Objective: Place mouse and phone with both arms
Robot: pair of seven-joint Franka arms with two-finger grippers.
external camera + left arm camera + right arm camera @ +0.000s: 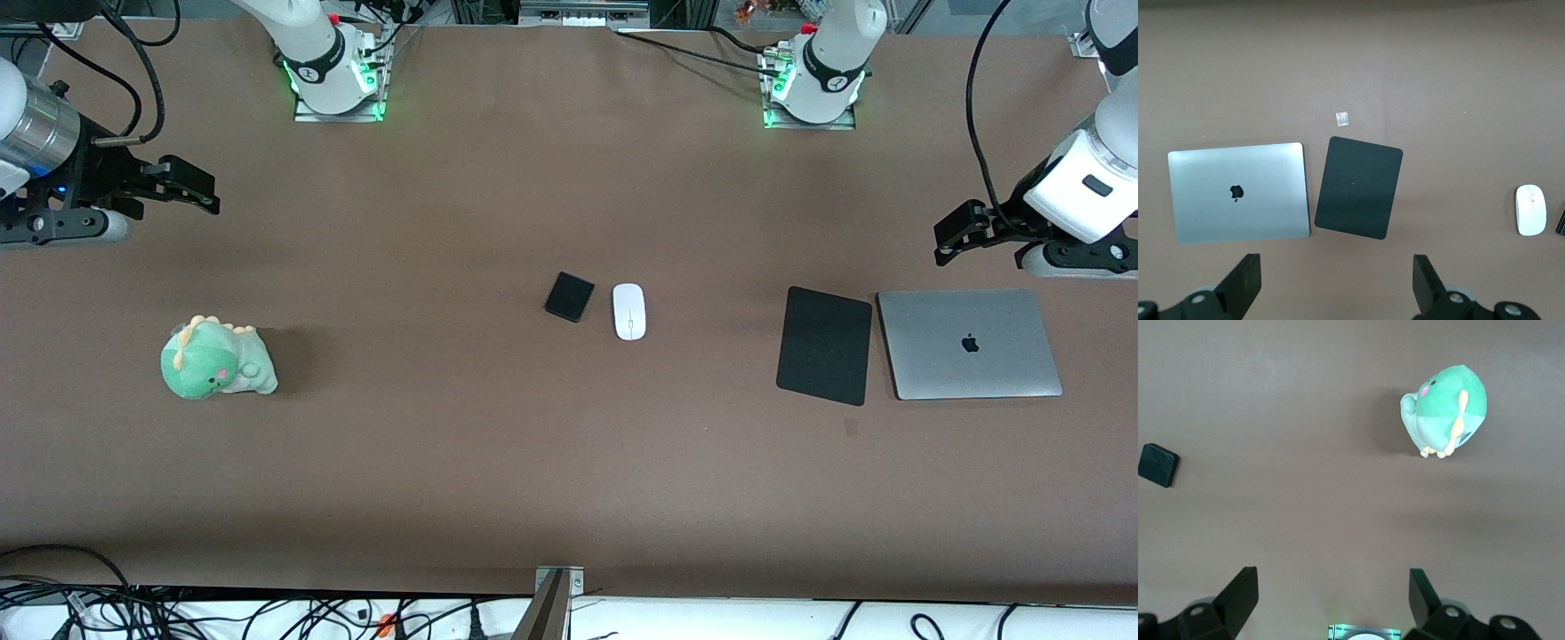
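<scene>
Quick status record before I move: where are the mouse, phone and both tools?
mouse: mid-table, beside the phone, apart, toward the left arm's end
phone: flat, untouched
mouse pad: beside the closed laptop, small gap
plush toy: toward the right arm's end
left tool: open, empty, over bare table near the laptop
right tool: open, empty, over bare table

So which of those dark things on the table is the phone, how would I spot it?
Start at the closed silver laptop near the left arm's end of the table; the big black mouse pad lies beside it. Move toward the table's middle to the white mouse. The phone lies right beside it, toward the right arm's end: a small black slab about the mouse's size, far smaller than the pad.
</scene>
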